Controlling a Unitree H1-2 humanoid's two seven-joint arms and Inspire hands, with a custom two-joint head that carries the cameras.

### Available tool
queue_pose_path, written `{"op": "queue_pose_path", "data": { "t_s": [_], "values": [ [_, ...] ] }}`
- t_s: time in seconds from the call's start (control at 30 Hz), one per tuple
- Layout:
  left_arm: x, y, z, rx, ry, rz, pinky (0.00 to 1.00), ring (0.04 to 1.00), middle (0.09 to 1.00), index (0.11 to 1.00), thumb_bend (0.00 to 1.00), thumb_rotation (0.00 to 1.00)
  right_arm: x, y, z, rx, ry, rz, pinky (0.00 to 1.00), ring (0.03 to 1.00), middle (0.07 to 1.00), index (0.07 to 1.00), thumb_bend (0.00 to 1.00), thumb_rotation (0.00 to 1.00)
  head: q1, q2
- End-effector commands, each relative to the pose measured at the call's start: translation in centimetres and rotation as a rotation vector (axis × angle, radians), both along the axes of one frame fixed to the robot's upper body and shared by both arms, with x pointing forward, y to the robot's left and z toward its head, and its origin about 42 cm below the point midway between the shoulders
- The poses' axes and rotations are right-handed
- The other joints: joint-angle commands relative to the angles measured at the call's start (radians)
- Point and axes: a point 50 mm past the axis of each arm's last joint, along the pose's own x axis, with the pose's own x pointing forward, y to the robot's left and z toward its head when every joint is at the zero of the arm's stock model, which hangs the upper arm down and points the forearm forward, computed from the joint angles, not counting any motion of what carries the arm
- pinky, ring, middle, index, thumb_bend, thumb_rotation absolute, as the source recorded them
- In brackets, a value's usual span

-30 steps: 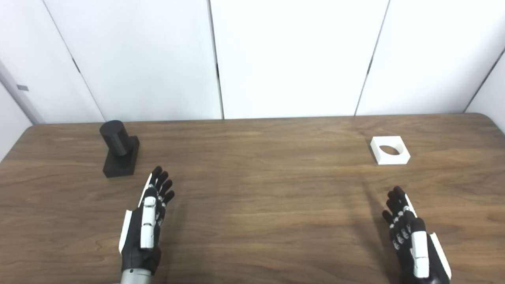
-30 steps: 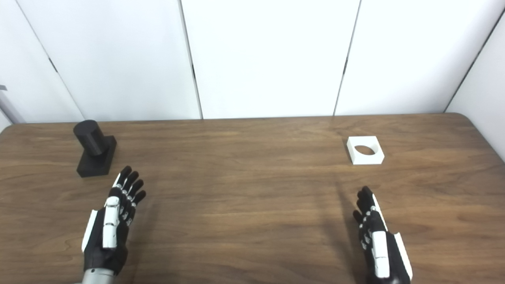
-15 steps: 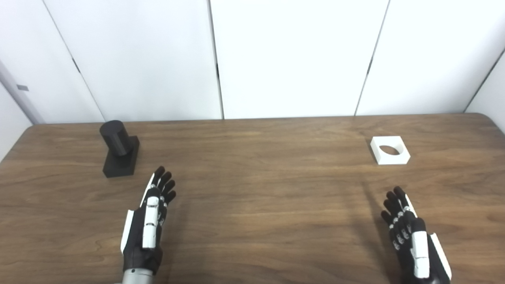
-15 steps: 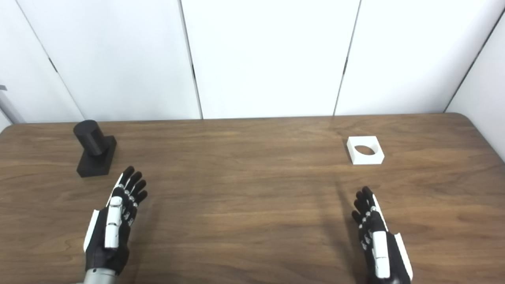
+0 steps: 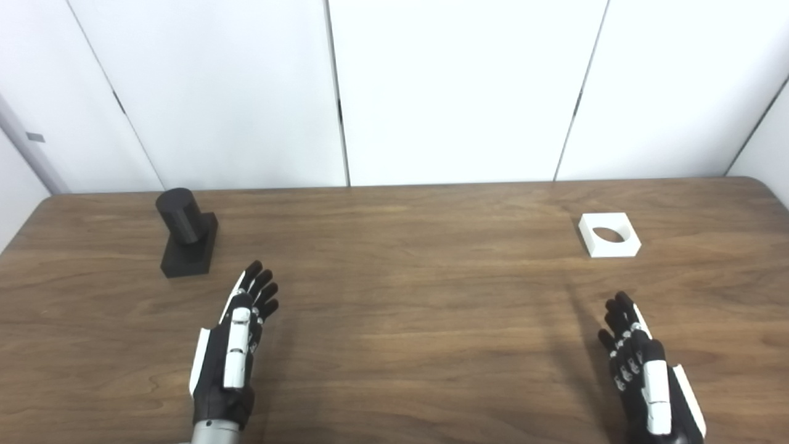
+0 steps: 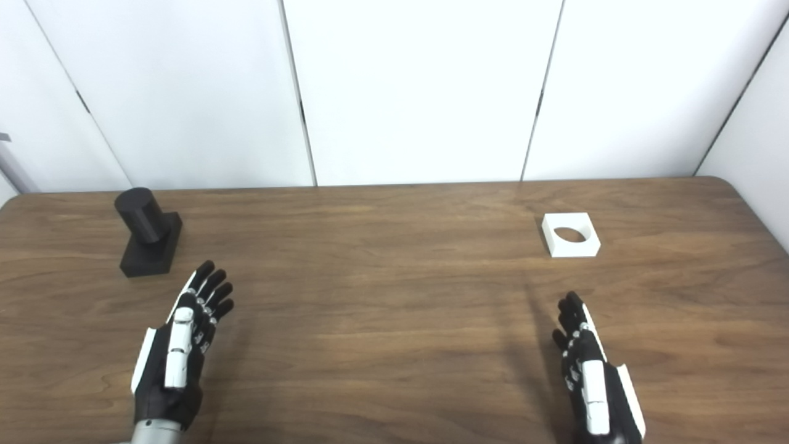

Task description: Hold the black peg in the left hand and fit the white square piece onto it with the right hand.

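White flat wall panels (image 5: 456, 92), split by thin dark seams, close off the far side of the scene. Below them runs a wooden table (image 5: 419, 296) with a brown, streaky grain, a smooth top and rounded far corners.

At the far left of the table stands the black peg (image 5: 180, 216), a matte round cylinder rising from a black rectangular block base (image 5: 190, 254). It leans a little toward the far left as seen from both eye views. At the far right lies the white square piece (image 5: 609, 234), a flat matte block with a round hole through its middle, resting flat on the wood.

The left hand (image 5: 231, 351) hovers over the near left part of the table, near the peg's base but apart from it. Its black fingers (image 5: 262, 290) are stretched forward and slightly spread, with glossy white plates along the back and thumb; it holds nothing.

The right hand (image 5: 647, 376) is at the near right, partly cut off by the bottom edge, well short of the white square piece. Its fingers (image 5: 619, 308) are also extended and empty, with the same black and white shell.
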Motion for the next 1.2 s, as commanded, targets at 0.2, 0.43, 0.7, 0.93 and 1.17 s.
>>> {"op": "queue_pose_path", "data": {
  "t_s": [0.2,0.43,0.7,0.93,1.17],
  "values": [
    [-2.42,-0.42,-0.91,-0.01,0.034,0.017,0.9,0.913,0.925,0.933,0.41,0.94,-0.49,1.56,0.39,0.054,-0.025,-0.013,0.98,0.998,0.975,0.97,0.61,1.0,0.001,0.001],
    [-2.37,-0.46,-0.93,-0.007,0.032,0.016,0.9,0.918,0.929,0.935,0.4,0.96,-0.49,1.53,0.31,0.053,-0.027,-0.013,0.98,0.996,0.979,0.978,0.6,1.0,0.001,0.001],
    [-2.42,-0.51,-0.97,-0.007,0.031,0.018,0.89,0.911,0.922,0.929,0.42,0.94,-0.48,1.5,0.32,0.056,-0.029,-0.013,0.97,0.99,0.972,0.974,0.59,1.0,0.002,0.001],
    [-2.46,-0.52,-0.88,0.0,0.036,0.015,0.89,0.911,0.919,0.927,0.41,0.95,-0.49,1.51,0.3,0.053,-0.026,-0.013,0.96,0.988,0.971,0.973,0.6,1.0,0.002,0.002],
    [-2.43,-0.56,-0.96,-0.007,0.037,0.016,0.9,0.915,0.922,0.927,0.42,0.95,-0.49,1.52,0.31,0.052,-0.023,-0.017,0.96,0.984,0.967,0.97,0.61,1.0,0.003,0.002]
  ]
}}
